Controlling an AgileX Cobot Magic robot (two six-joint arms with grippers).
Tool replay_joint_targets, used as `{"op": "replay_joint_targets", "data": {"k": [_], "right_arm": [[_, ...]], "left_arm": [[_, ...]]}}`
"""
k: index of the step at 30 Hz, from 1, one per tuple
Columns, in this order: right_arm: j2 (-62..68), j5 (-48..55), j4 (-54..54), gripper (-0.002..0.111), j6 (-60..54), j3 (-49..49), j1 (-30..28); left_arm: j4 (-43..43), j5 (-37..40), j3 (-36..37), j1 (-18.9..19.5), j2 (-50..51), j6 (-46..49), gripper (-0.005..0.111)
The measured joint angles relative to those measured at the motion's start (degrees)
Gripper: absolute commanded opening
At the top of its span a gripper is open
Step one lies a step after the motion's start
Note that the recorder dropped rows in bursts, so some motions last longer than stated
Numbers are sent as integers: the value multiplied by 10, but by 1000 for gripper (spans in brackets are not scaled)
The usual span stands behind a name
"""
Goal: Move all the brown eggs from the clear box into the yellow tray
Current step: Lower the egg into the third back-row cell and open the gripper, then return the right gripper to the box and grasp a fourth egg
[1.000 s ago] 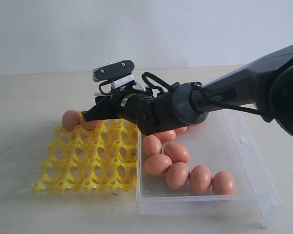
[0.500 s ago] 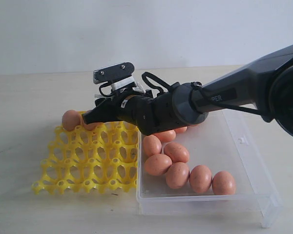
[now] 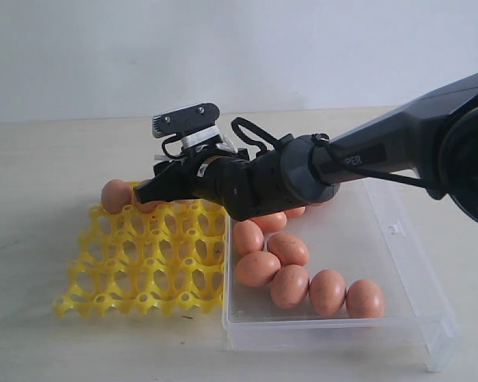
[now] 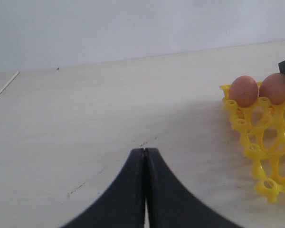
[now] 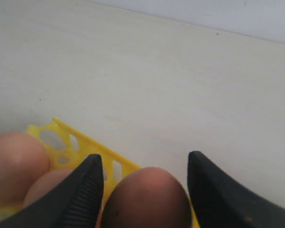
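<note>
- Exterior view: eight brown eggs (image 3: 257,268) are counted in the clear box (image 3: 398,263), and two in the yellow tray (image 3: 127,270).
- Left wrist view: the left gripper (image 4: 145,152) is pressed closed and empty.
- Right wrist view: the right gripper (image 5: 145,161) is spread wide around one egg in the tray, not clamped.

The work area contains one yellow tray (image 3: 135,263), one clear box (image 3: 398,263) and two grippers, the left gripper (image 4: 145,154) and the right gripper (image 5: 143,161), each with two fingers (image 5: 85,190). The clear box has eight eggs (image 3: 289,286) in sight: six in full view and two partly covered by the one arm (image 3: 382,147) visible in the exterior view. The right wrist view shows three further eggs (image 5: 147,199) at a corner of the yellow tray, two of which appear in the left wrist view.
</note>
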Motion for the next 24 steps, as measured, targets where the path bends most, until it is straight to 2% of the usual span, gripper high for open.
{"op": "replay_joint_targets", "data": {"k": [10,15,17,19,22,24], "right_arm": [[0,0,0,61,9,0,0],[-26,22,0,58,11,0,0],[-55,44,0,49,11,0,0],[-90,79,0,33,11,0,0],[-145,149,0,1,-5,0,0],[-178,219,-1,0,-27,-2,0]], "left_arm": [[0,0,0,0,0,0,0],[0,0,0,0,0,0,0],[0,0,0,0,0,0,0],[0,0,0,0,0,0,0],[0,0,0,0,0,0,0],[0,0,0,0,0,0,0]]}}
